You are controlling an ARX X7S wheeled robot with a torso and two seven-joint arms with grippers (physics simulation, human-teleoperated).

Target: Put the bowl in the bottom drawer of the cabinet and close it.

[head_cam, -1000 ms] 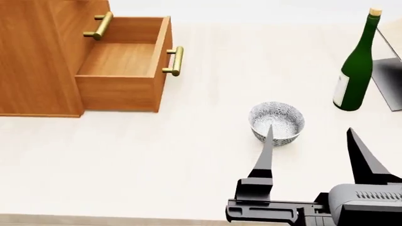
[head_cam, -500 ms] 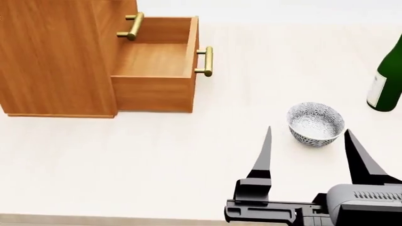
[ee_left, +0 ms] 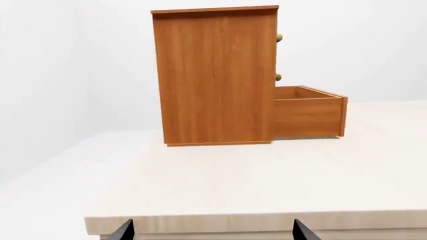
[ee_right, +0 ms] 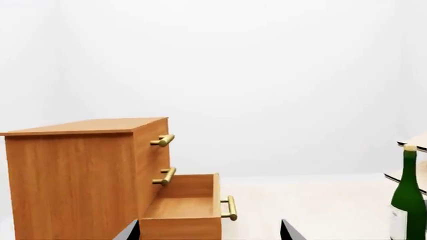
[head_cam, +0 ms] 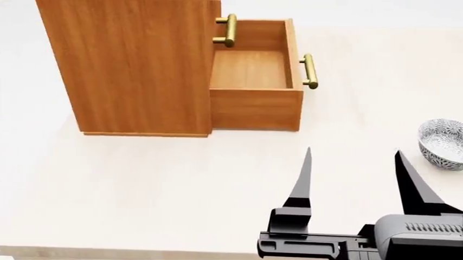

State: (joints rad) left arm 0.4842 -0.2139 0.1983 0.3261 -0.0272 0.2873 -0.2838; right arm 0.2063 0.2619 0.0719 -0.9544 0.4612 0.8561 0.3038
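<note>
The orange-brown cabinet (head_cam: pixel 137 65) stands at the back left of the pale table (head_cam: pixel 145 189). Its bottom drawer (head_cam: pixel 253 70) is pulled out and holds nothing, with its brass handle (head_cam: pixel 309 70) facing right. The speckled bowl (head_cam: pixel 443 143) sits upright on the table at the right edge of the head view, partly cut off. My right gripper (head_cam: pixel 352 157) is open and holds nothing; it hovers near the table's front, left of the bowl and in front of the drawer. My left gripper (ee_left: pixel 212 232) is open just off the table's edge, facing the cabinet (ee_left: pixel 213 75). The head view does not show it.
In the right wrist view a green bottle (ee_right: pixel 407 200) stands on the table to the right of the cabinet (ee_right: pixel 80 175) and its open drawer (ee_right: pixel 183 210). A pale rack's edge (ee_right: pixel 413 142) shows behind the bottle. Two upper drawers stay shut, with handles (head_cam: pixel 230 30) sticking out.
The head view has swung left: the cabinet and the bowl slid right in the picture and the green bottle left it. The right gripper keeps its place in the view, still open.
</note>
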